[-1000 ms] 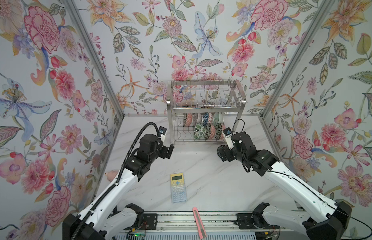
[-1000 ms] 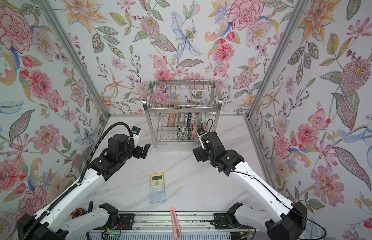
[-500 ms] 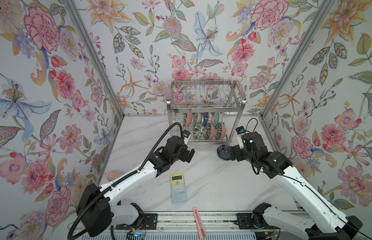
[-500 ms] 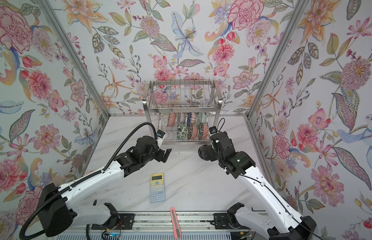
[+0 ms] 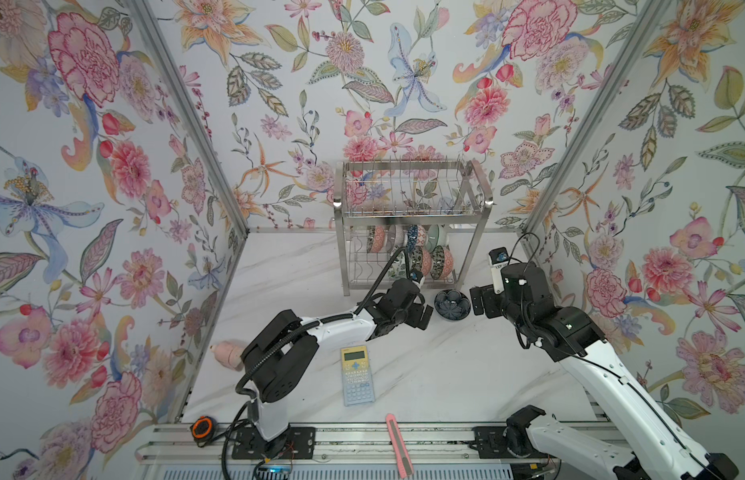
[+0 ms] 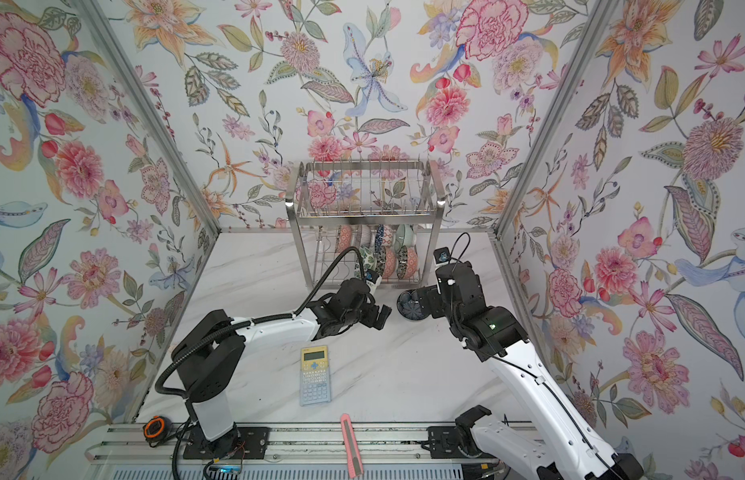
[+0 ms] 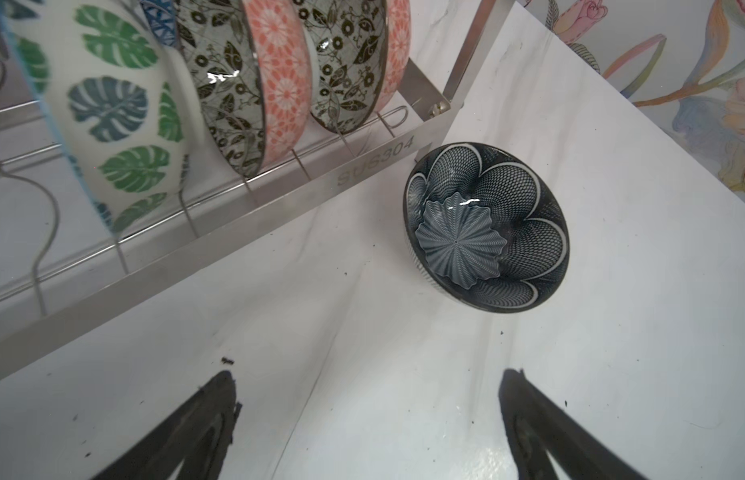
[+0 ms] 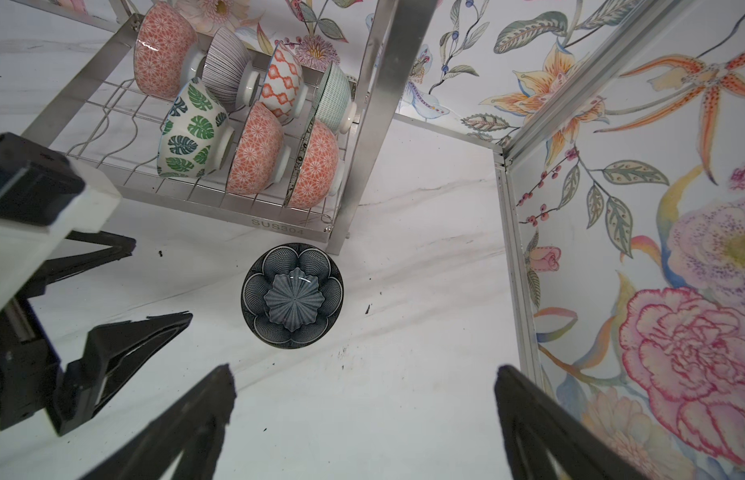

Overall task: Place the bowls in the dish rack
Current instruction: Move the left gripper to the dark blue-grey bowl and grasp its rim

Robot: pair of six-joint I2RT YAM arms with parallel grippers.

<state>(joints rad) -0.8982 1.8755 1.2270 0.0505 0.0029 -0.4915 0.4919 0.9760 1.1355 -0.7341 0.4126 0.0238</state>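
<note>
Beside dark bowl (image 5: 452,305), left jaws newly arrived; right jaws withdrawn

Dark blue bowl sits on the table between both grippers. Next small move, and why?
Probably ease the left gripper forward so its open jaws straddle the rim of the dark blue bowl. It sits upright on the table by a front leg of the dish rack, neither gripper holds anything, and the free wires lie beside the green leaf bowl, on the left arm's side.
</note>
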